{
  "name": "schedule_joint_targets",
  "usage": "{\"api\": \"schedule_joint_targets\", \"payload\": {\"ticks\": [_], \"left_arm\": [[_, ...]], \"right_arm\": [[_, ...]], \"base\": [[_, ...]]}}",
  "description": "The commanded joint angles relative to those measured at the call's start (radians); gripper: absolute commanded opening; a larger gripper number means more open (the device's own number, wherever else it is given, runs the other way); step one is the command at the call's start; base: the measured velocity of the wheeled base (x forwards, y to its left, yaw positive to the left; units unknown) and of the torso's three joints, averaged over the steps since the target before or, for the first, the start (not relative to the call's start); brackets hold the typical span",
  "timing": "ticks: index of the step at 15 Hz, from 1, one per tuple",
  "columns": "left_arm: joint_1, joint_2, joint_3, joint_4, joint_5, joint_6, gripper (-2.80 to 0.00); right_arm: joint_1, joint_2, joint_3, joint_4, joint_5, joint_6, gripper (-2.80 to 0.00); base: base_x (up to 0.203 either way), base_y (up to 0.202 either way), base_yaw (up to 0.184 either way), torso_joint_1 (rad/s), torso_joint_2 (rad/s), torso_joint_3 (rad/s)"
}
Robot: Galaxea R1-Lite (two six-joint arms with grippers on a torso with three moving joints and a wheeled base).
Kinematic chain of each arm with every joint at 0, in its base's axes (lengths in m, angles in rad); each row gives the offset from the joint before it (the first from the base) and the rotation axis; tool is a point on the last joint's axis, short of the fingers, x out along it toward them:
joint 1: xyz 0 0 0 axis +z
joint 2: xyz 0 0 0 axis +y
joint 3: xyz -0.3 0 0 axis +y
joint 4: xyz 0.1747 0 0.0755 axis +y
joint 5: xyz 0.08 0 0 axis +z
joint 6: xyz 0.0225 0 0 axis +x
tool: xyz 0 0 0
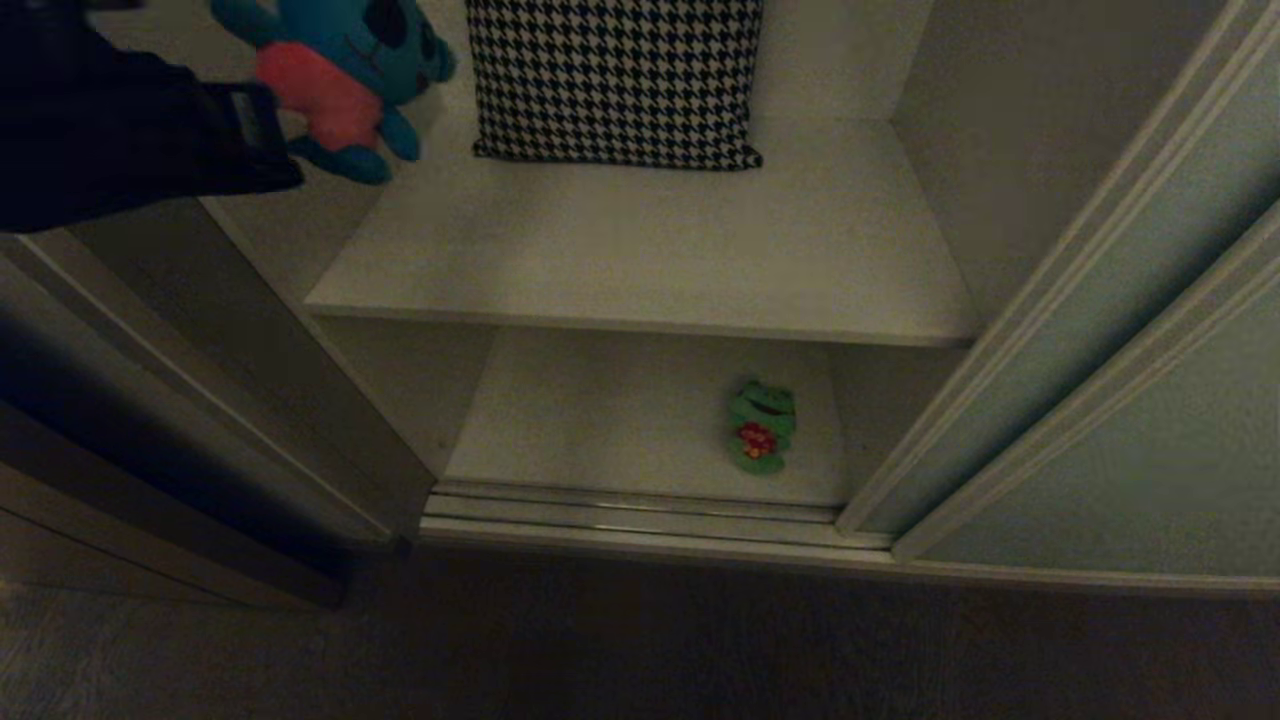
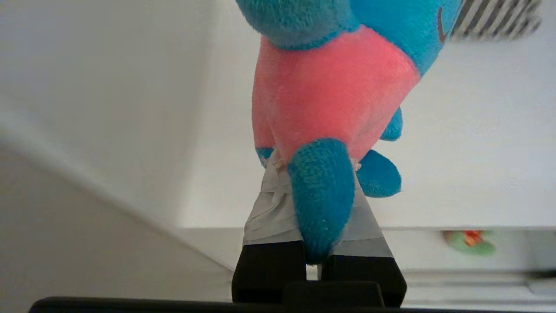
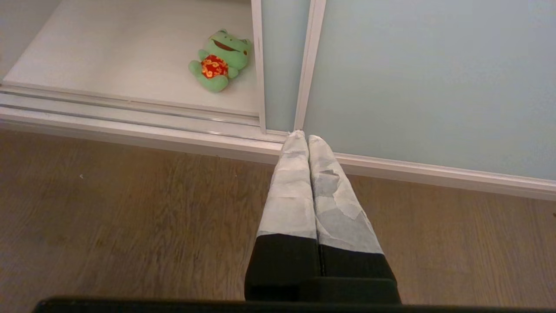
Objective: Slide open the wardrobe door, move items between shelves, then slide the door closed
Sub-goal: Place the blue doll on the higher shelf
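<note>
Blue toy (image 1: 345, 75): held by the left gripper (image 2: 313, 174), whose taped fingers (image 2: 269, 208) pinch the toy's lower end, apparently at a leg. The toy's long axis runs straight out from the jaws, body and head beyond the fingertips. In the head view it sits over the left rear of the upper shelf (image 1: 640, 250), just beside the pillow (image 1: 615, 80); whether it touches the board cannot be told.

Frog (image 1: 762, 425): lies on the lower shelf (image 1: 600, 420), toward its right front, well below and to the right of the held toy.

Door (image 1: 1100, 400): slid right; the opening is clear.

Right gripper (image 3: 309, 143): jaws pressed together, empty, pointing forward at the door track. Judged by position, it is the nearer arm to the frog.
</note>
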Motion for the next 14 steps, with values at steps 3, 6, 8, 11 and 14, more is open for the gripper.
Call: {"api": "schedule_joint_targets", "payload": {"ticks": [3,6,8,11,14], "left_arm": [[-0.015,0.207,-0.111,0.015,-0.001,-0.059,-2.8],[-0.017,0.283,-0.184,0.031,-0.002,-0.071,-2.8],[-0.023,0.32,-0.171,0.031,-0.001,-0.082,-2.8],[-0.023,0.36,-0.209,0.028,0.0,-0.126,-2.8],[-0.023,0.39,-0.257,0.02,0.004,-0.128,-2.8]], "right_arm": [[0.0,0.0,0.002,0.0,0.001,0.0,-2.8],[0.0,0.0,0.002,0.0,-0.001,0.0,-2.8],[0.0,0.0,0.002,0.0,0.001,0.0,-2.8],[0.0,0.0,0.002,0.0,0.001,-0.001,-2.8],[0.0,0.0,0.002,0.0,-0.001,0.0,-2.8]], "base": [[0.0,0.0,0.0,0.0,0.0,0.0],[0.0,0.0,0.0,0.0,0.0,0.0],[0.0,0.0,0.0,0.0,0.0,0.0],[0.0,0.0,0.0,0.0,0.0,0.0],[0.0,0.0,0.0,0.0,0.0,0.0]]}}
